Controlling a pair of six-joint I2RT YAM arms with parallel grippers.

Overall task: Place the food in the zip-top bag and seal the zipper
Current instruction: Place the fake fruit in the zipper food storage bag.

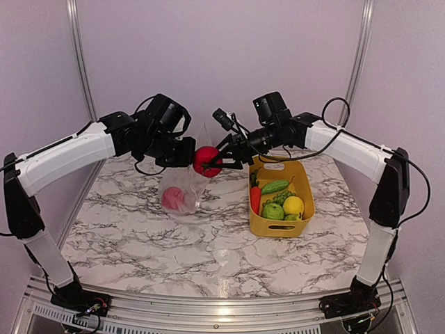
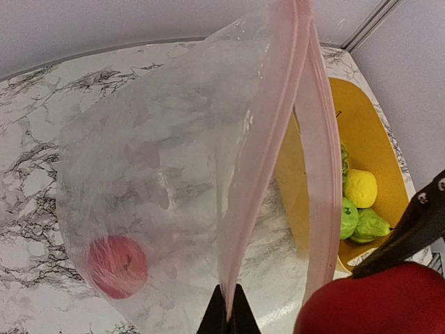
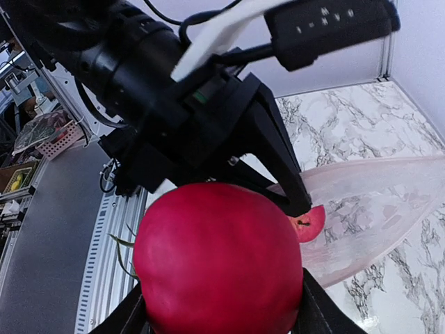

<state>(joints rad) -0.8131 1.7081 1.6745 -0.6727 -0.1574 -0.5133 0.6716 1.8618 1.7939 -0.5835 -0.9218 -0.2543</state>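
My left gripper [image 1: 189,154] is shut on the pink zipper strip [image 2: 261,160] of the transparent zip-top bag [image 1: 182,186] and holds its mouth up above the table; the fingertips [image 2: 229,316] pinch one lip. A red apple [image 2: 116,265] lies inside the bag at the bottom. My right gripper [image 1: 217,162] is shut on a large red fruit [image 3: 219,257] and holds it right beside the bag's open mouth, close to my left gripper. The red fruit also shows in the left wrist view [image 2: 375,303]. More food sits in the yellow basket [image 1: 306,184].
The yellow basket stands right of the bag and holds a carrot [image 1: 255,198], a green leafy piece [image 1: 275,186], a lemon [image 1: 293,205] and a green apple [image 1: 273,211]. The marble table [image 1: 208,243] spreads in front. Grey walls close in behind.
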